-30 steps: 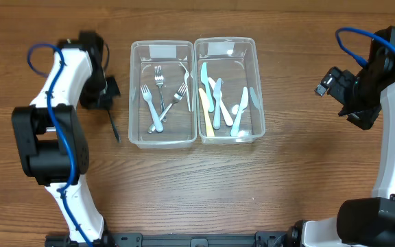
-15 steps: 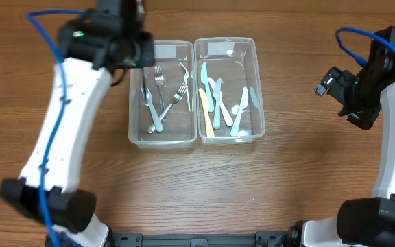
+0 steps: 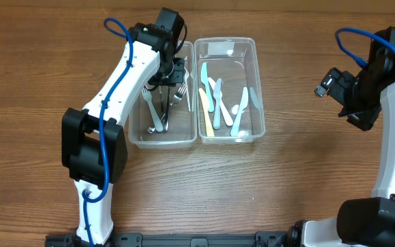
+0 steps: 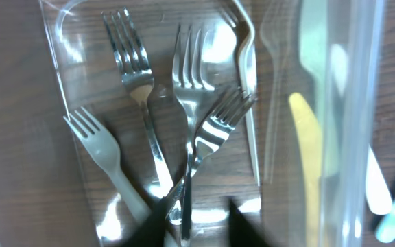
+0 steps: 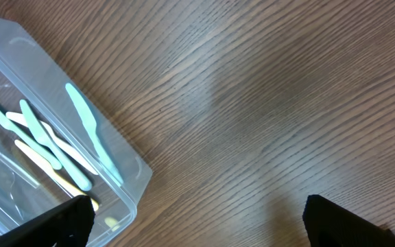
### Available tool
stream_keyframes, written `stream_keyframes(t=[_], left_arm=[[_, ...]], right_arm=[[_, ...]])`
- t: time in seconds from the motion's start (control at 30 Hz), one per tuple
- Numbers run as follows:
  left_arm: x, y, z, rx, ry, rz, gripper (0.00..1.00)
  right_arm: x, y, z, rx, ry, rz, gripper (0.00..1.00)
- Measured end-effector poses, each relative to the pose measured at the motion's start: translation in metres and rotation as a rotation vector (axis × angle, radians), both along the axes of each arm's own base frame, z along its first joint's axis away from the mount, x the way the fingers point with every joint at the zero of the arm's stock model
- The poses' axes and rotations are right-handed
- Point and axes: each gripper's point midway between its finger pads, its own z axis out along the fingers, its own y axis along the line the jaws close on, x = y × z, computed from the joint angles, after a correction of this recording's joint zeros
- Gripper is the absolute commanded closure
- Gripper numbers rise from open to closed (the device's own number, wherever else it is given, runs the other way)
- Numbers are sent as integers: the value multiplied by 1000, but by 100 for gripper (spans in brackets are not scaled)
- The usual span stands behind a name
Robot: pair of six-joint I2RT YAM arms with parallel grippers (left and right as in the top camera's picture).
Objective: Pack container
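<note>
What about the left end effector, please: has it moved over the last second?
Yes: the left end effector moved right, from beside the fork container to over it.

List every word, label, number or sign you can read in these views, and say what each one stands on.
No text can be read in any view.
The right container has a pale patch at its far end, perhaps a label: too small to show any writing.
The forks and plastic knives show no brand marks.
</note>
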Motion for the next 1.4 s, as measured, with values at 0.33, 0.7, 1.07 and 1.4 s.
stream_keyframes(t=[0.33,0.7,1.07,1.4], left_arm=[[2,14,63,-12,-35,19,0],[-47,113,289,18,-527,184,0],[-158,171,380,121,-793,309,0],[-162,175,381,141,-798,322,0]], right_arm=[[23,-6,9,-35,-102,46,0],[45,-8,192,-208,-598,157,0],[-25,14,294,-280,-895,177,0],[-24,14,292,-274,-886,179,0]])
